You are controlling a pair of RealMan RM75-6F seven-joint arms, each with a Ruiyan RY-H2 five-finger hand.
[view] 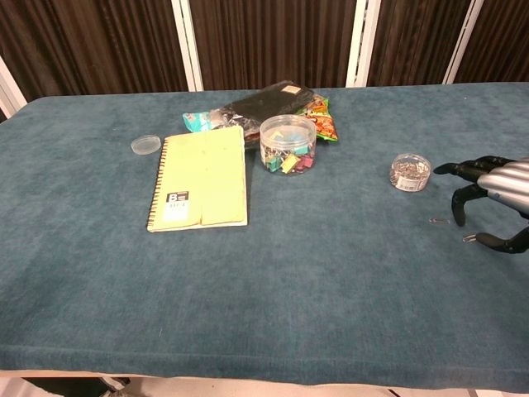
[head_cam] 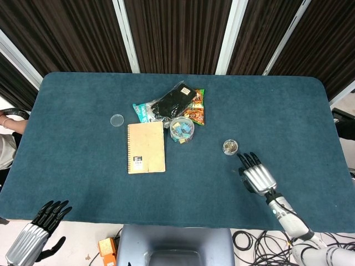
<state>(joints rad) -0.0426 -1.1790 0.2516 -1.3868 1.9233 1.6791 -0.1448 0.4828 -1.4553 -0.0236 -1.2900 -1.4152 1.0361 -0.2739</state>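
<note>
Fingers spread, both hands (head_cam: 258,176) (head_cam: 33,238) hold nothing; 1 clip tub (view: 410,172), approx. 2 loose clips (view: 439,221).

My right hand (view: 494,197) hovers with fingers spread over bare cloth; just ahead sits the small tub of clips (view: 411,172), with a loose paper clip (view: 438,221) beside my fingertips. Between the tub and the jar of binder clips (view: 288,144) runs a wide open lane — notebook (view: 199,178), snack packets (head_cam: 195,106) and lid (view: 145,145) crowd the middle-left; my left hand (head_cam: 34,234) hangs off the near edge.
</note>
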